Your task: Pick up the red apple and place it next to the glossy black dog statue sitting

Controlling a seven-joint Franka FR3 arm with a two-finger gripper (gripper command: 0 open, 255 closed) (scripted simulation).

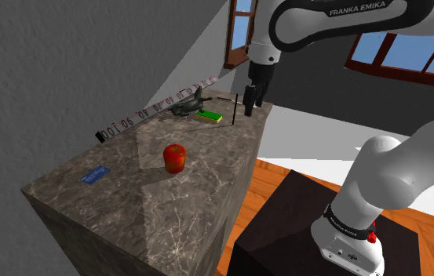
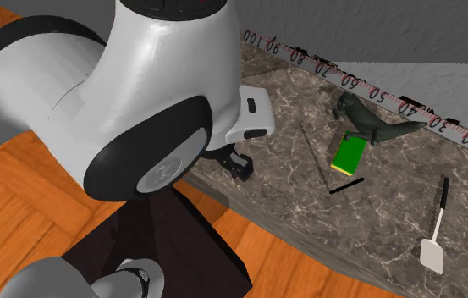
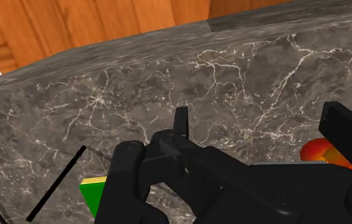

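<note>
One red apple (image 1: 175, 157) on countertop (image 1: 129, 216), well apart frm claw (image 1: 252, 107).

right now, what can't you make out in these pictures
- Second exterior view: the arm covers much of the counter's left part.
- Wrist view: a finger hides most of the apple; the picture's edge cuts off the green block.
- Shoulder view: the blue card's face is too small to read.

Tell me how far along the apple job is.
Done: nothing yet; the red apple sits alone on the marbled counter. In hand: the gripper hovers empty, jaws apart, above the counter's far end near the dark dog statue, away from the apple. Left: reach the apple, grasp it, carry it, set it beside the statue.
</note>
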